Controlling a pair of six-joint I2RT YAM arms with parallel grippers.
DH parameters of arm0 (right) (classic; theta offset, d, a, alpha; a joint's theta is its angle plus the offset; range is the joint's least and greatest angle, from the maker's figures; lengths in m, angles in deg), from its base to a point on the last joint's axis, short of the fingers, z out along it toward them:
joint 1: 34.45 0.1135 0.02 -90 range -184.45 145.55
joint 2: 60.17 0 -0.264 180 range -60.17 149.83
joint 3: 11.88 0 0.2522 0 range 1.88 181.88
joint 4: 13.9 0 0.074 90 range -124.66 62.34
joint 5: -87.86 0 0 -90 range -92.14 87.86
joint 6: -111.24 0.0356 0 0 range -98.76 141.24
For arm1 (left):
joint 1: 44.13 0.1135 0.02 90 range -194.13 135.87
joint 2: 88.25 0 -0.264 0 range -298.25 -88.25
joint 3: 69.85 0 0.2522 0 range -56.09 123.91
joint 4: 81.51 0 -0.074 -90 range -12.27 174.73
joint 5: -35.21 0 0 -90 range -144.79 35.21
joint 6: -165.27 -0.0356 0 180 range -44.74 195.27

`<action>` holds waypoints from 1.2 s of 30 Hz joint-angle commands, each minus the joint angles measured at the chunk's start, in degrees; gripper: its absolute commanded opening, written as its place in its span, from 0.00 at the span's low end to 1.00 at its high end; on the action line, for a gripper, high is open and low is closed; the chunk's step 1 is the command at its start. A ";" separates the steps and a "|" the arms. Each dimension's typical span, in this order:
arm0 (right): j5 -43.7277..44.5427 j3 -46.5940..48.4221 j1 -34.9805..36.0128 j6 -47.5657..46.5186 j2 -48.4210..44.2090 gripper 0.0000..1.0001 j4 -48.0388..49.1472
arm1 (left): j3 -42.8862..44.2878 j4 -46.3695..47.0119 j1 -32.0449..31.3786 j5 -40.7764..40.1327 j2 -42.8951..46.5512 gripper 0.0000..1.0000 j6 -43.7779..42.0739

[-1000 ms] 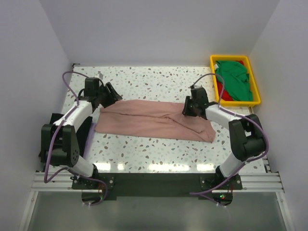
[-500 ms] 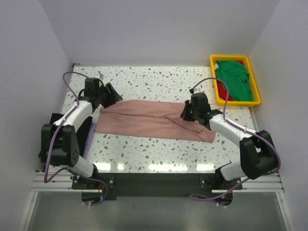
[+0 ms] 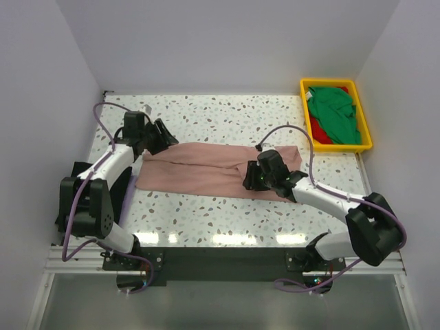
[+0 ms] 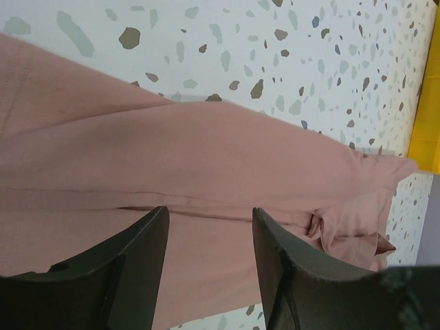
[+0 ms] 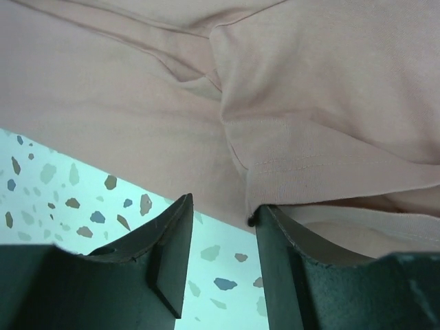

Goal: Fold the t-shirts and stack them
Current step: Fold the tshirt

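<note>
The dusty pink t-shirt lies in a long band across the middle of the table. My left gripper is open just above its left end; in the left wrist view the gripper has pink cloth between its spread fingers. My right gripper is open at the shirt's near edge. In the right wrist view the right gripper shows bare table in its gap, and a folded hem of the shirt rests on one finger. The green t-shirt and the red t-shirt lie in the tray.
The yellow plastic tray stands at the back right corner of the speckled table. A dark cloth hangs at the table's left edge beside the left arm. White walls close in the back and both sides.
My right arm has swung left and toward the near edge, from the shirt's right end to its near hem. The left arm has barely moved.
</note>
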 commanded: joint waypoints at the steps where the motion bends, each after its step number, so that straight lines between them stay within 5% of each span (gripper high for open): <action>1: 3.99 -0.26 0.40 0.89 -4.29 0.45 0.29 | 0.40 0.14 -1.26 1.60 -0.13 0.57 -2.04; 10: 17.79 5.89 -1.26 -1.92 -13.18 0.49 -13.33 | 0.85 -0.38 -2.49 2.12 -1.36 0.57 -2.57; 14: 13.58 10.98 -10.12 -2.80 -4.94 0.48 -15.37 | 1.11 -0.39 -2.93 2.56 -2.06 0.57 -2.39; 23: 11.04 13.19 -14.10 -3.95 5.63 0.46 -15.98 | 1.20 -0.56 -3.11 3.18 -2.50 0.57 -2.74; 36: 2.24 -0.51 -14.02 -2.80 -12.02 0.44 -18.96 | 1.02 -0.12 -3.11 4.32 -3.20 0.56 -2.57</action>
